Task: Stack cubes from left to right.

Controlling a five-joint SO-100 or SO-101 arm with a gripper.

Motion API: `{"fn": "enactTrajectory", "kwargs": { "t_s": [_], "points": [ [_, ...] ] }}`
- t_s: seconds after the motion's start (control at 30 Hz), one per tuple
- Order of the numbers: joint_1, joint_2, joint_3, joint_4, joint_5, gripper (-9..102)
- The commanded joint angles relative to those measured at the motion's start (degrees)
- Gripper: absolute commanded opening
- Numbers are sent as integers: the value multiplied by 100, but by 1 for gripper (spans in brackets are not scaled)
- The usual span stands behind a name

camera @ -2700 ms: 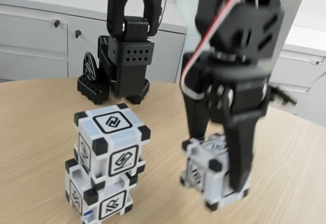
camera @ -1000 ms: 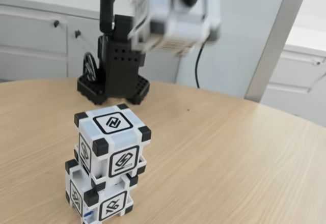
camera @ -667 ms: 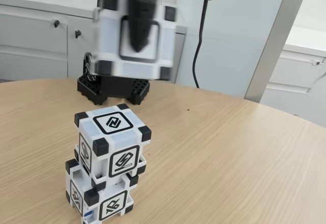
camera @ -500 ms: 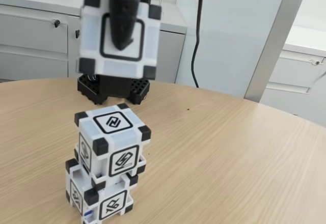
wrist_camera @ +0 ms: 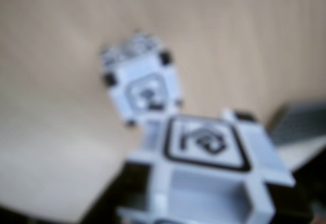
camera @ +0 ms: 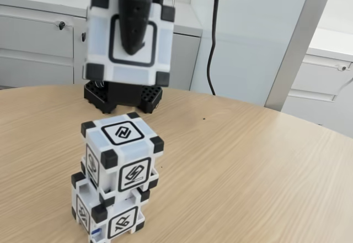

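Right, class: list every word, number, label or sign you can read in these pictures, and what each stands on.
No words or numbers are readable.
Stacked cubes: black-framed glyphs on the faces, signs, not letters.
Held cube: a framed square, its middle hidden by the gripper.
Wrist view: glyphs blurred.

A round-edged wooden table with pale grain carries everything. Directly on it, near the front left in the fixed view, sits the bottom cube, with a second cube stacked on top. Behind the bottom cube, at the table's far edge, stands the arm's black base.
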Motion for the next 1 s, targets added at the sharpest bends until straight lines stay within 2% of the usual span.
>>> {"fn": "enactTrajectory", "kwargs": {
  "t_s": [0.0,0.47,0.67,0.97],
  "points": [
    [53,-9,-176,0,-35,20],
    [-18,0,457,-26,-88,20],
    [53,-202,466,-615,35,20],
    [26,-659,457,-571,-123,20]
  ]
}}
